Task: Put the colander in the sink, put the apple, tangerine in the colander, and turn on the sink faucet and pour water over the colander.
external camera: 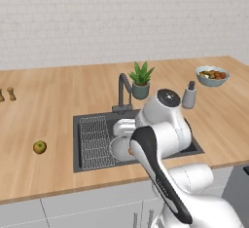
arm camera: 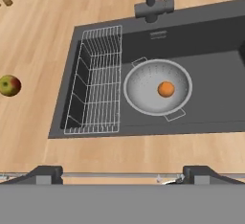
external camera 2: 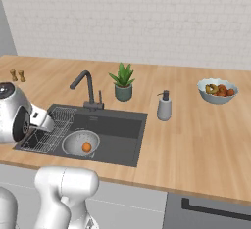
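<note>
Colander [arm camera: 158, 93] sits in the middle of the hand view, down inside the dark sink [arm camera: 210, 50], with the tangerine [arm camera: 166, 89] already resting near its centre. Starting with the biggest thing, the wooden surface [external camera: 58, 100] spreads across the whole left base view, and the sink is sunk into it at lower centre, a wire grid rack [arm camera: 98, 79] lying along the basin's left side just beside the colander. The sink faucet [external camera 2: 84, 87] rises at the upper left of the right base view, its arched spout reaching toward the basin. The gripper [arm camera: 122, 173] hangs above the near edge of the sink, its jaws spread wide and holding nothing. Last of all, the apple [arm camera: 9, 85] lies at the far left of the hand view, alone on the surface and well apart from the sink. I reckon the apple is the next thing to fetch: it looks firm, light and smooth-skinned, so it may roll or slip, and a grip straight across its widest middle seems safest.
</note>
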